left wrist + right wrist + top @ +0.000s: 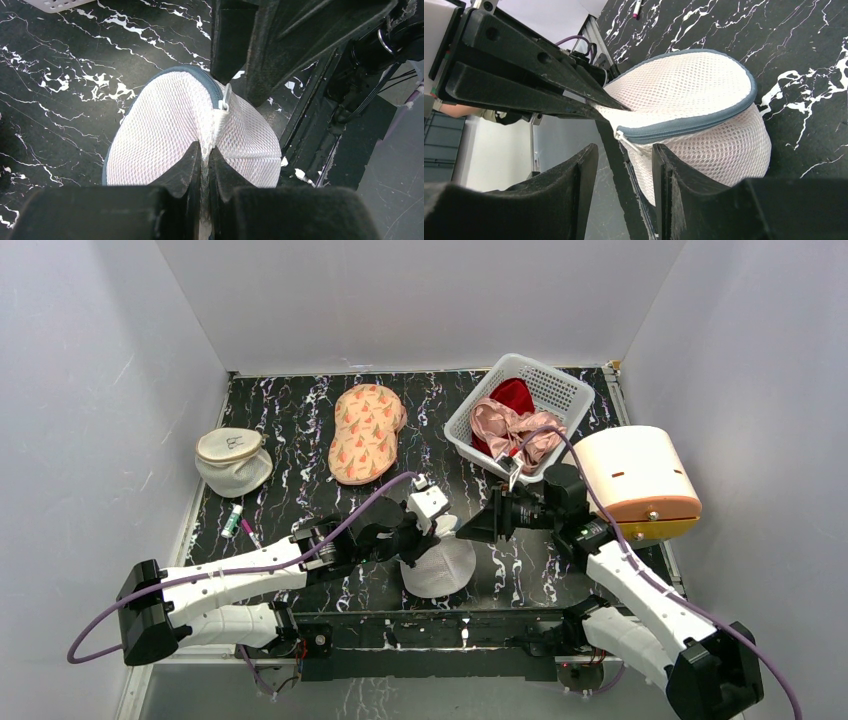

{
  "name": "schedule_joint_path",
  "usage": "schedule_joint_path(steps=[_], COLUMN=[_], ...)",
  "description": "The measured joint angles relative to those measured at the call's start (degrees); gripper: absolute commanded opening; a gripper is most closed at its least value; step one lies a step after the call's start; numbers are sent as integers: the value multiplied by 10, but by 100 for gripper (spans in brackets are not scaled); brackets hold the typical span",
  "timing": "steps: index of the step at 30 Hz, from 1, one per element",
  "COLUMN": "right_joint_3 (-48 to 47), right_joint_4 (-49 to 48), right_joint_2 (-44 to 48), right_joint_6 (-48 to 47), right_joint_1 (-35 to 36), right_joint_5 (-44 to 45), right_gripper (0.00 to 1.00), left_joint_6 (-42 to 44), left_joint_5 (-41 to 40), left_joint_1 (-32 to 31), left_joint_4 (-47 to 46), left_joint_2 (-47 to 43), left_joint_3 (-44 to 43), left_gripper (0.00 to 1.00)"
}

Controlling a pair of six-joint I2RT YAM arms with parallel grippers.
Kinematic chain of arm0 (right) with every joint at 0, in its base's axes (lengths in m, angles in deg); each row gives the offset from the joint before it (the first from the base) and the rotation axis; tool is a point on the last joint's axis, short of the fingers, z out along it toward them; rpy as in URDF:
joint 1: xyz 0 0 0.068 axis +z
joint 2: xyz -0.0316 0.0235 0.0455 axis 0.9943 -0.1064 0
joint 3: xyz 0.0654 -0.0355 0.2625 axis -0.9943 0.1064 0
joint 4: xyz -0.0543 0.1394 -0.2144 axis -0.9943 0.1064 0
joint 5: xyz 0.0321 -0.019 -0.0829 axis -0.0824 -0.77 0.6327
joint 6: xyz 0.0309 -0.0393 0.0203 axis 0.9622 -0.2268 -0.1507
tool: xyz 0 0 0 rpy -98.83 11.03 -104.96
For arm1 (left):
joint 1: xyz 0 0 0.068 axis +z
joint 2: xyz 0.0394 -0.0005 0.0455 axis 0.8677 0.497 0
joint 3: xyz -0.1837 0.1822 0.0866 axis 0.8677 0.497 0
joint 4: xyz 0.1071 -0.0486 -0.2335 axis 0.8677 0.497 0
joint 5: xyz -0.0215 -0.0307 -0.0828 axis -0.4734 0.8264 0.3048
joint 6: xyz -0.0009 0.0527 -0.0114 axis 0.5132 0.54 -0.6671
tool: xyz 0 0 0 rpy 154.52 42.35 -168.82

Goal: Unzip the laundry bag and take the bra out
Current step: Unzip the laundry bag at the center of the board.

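Note:
The laundry bag (437,567) is a white mesh dome with a grey-blue zip round its rim, lying near the table's front edge. The zip looks closed. My left gripper (205,148) is shut on a pinch of the bag's mesh (165,125), just below the zip pull (226,101). My right gripper (624,149) is open, its jaws standing either side of the white zip pull (628,141) without closing on it. In the top view the left gripper (443,529) and the right gripper (467,530) meet tip to tip over the bag. The bra is hidden.
A second mesh pouch with a cream top (232,460) sits at the far left. A peach patterned padded piece (365,432) lies at the back middle. A white basket (560,390) holds pink satin (500,425) and red cloth (515,395). A cream-and-orange round case (640,485) stands right. A pen (232,520) lies left.

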State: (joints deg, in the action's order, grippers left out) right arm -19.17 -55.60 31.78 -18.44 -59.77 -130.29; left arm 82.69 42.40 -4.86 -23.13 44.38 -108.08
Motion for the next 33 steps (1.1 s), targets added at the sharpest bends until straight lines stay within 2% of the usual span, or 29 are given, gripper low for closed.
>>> schedule_joint_path(steps=[2, 5, 13, 18, 24, 26, 28, 33], right_joint_3=[0, 0, 0, 11, 31, 36, 40, 46], right_joint_4=[11, 16, 9, -17, -30, -35, -37, -45], right_joint_2=[10, 20, 8, 4, 3, 3, 3, 3], right_joint_6=[-3, -8, -4, 11, 22, 24, 25, 26], right_joint_1=[0, 0, 0, 5, 13, 13, 13, 13], right_joint_5=[0, -1, -8, -14, -14, -14, -12, -9], right_gripper=[48, 48, 29, 27, 28, 37, 40, 35], left_joint_6=[1, 3, 7, 7, 7, 7, 7, 7], left_joint_5=[0, 0, 3, 6, 8, 8, 9, 12], left_joint_1=[0, 0, 0, 0, 0, 0, 0, 0], left_joint_4=[2, 2, 3, 2, 1, 1, 1, 2], left_joint_2=[0, 0, 2, 7, 9, 9, 9, 9], left_joint_3=[0, 0, -1, -1, -1, -1, -1, -2], left_gripper=[0, 0, 0, 0, 0, 0, 0, 0])
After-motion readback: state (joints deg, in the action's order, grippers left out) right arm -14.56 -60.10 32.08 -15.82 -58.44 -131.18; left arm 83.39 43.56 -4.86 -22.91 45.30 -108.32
